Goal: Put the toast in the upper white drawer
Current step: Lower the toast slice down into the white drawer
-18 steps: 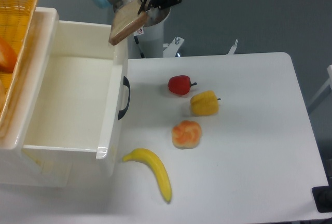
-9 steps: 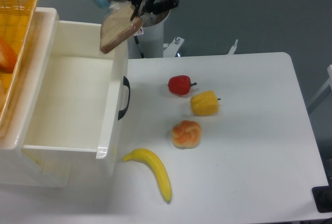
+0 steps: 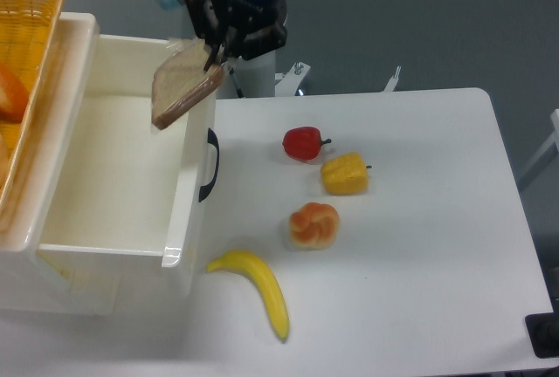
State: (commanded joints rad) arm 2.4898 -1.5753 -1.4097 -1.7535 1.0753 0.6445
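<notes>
1. Your gripper (image 3: 212, 54) is clamped on the toast (image 3: 184, 87) by one corner, so the slice hangs tilted.
2. It sits over the front wall of the upper white drawer (image 3: 122, 246), not yet inside.

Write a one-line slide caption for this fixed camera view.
Gripper holds the toast tilted above the open upper white drawer, not yet released.

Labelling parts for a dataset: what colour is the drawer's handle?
Black, a curved handle on the white drawer front, clear in the fixed camera view.
</notes>
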